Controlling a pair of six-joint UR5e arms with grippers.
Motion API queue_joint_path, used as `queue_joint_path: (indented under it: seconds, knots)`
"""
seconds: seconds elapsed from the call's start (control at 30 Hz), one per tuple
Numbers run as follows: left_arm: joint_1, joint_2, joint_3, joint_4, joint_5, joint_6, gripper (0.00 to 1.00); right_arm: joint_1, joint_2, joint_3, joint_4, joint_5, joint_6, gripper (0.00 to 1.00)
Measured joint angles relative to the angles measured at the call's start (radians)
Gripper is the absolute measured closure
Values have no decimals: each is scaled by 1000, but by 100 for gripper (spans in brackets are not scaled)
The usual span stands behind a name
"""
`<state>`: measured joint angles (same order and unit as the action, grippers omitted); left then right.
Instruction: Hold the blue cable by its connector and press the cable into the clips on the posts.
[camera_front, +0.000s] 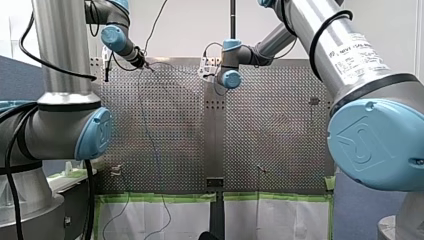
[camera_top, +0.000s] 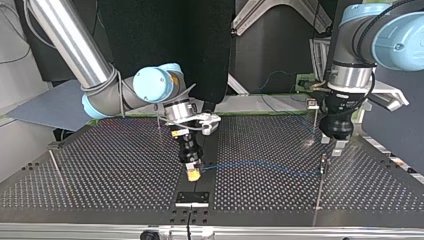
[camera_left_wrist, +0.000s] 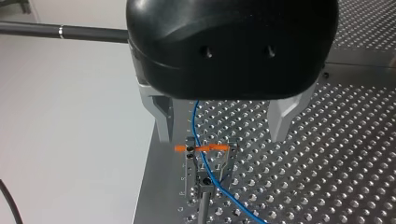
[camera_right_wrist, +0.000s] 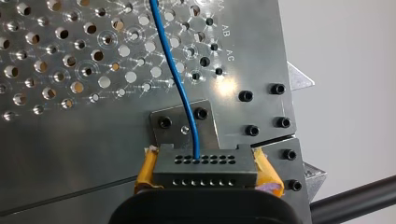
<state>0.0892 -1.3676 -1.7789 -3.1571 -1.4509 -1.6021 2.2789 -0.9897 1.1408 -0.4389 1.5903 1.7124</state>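
right fingers (camera_right_wrist: 267, 176) pinch connector (camera_right_wrist: 205, 171) of blue cable (camera_right_wrist: 175, 70)

My left gripper (camera_left_wrist: 222, 137) pointing down, metal fingers apart; my right gripper (camera_right_wrist: 205, 168) low, yellow pads clamped

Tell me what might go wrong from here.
1. The blue cable lies slanted across the clip, between the open fingers of my left gripper. A push down may miss the clip.
2. The cable runs nearly straight to the connector held in my right gripper. Pressing might strain it where it enters the connector.
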Motion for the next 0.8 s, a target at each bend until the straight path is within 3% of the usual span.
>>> queue_joint_path:
  seconds: [0.8]
  knots:
    - [4,0,1,1,-1,15,0,-2,2,0,6,-1,4,100]
